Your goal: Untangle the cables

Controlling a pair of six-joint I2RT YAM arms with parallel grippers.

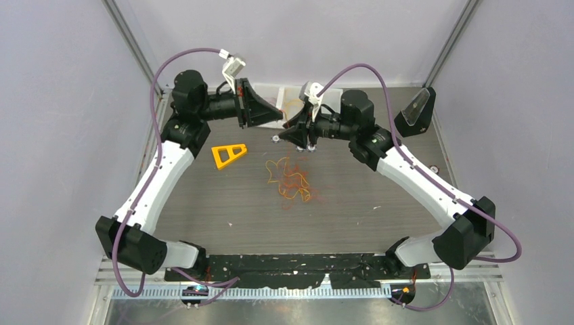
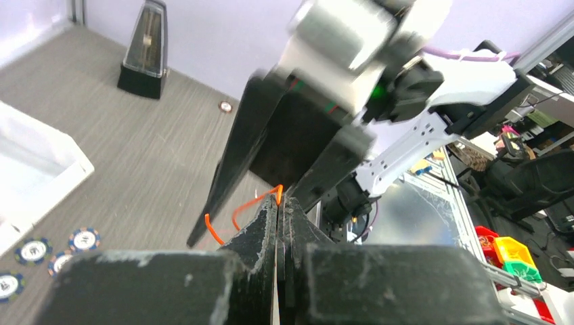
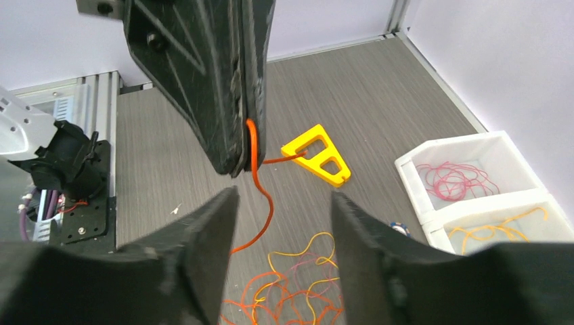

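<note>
left gripper (image 2: 279, 203) clenched on a thin orange flexible cable (image 3: 260, 183) right at its fingertips; right gripper (image 3: 283, 198) faces it with jaws apart, gripping nothing, the strand's free tail dangling toward 6 o'clock. The yellow, orange and red string-like cables (image 1: 290, 179) lie tangled mid grey table (image 1: 379, 203), 6 o'clock of both grippers, with the yellow triangular plastic frame (image 1: 228, 154) at their 10 o'clock. Judging by looks: near-weightless, limp, slippery, so pinch a free end or outer loop, not the knot core.

Pale lilac walls (image 1: 68, 101) enclose a grey wood-grain tabletop (image 1: 372, 193) under even light
</note>
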